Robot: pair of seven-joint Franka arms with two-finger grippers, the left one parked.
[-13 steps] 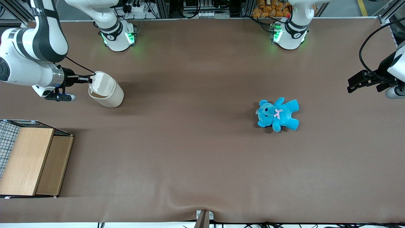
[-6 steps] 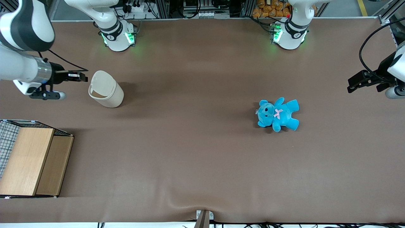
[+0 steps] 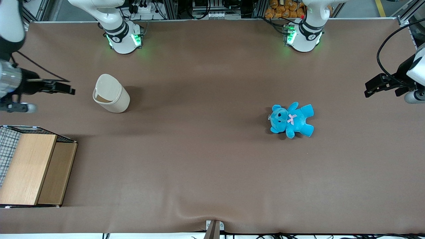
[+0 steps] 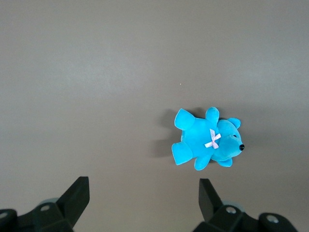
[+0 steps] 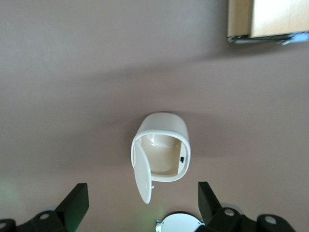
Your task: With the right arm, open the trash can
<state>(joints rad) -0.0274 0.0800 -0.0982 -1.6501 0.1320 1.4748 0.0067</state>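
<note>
One tool (image 3: 68,90), fingers parted, hangs beside the trash can (image 3: 111,94).

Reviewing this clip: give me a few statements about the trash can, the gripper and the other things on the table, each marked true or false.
1. The trash can has its lid flipped up, showing the hollow inside. True.
2. The gripper is clamped on the lid. False: it is open and clear of the can, off toward the working arm's end of the table.
3. The teddy bear lies inside the can. False: it lies on the table toward the parked arm's end.
4. The wooden box is nearer the front camera than the can. True.
5. The can has tipped over. False: it stands upright.
</note>
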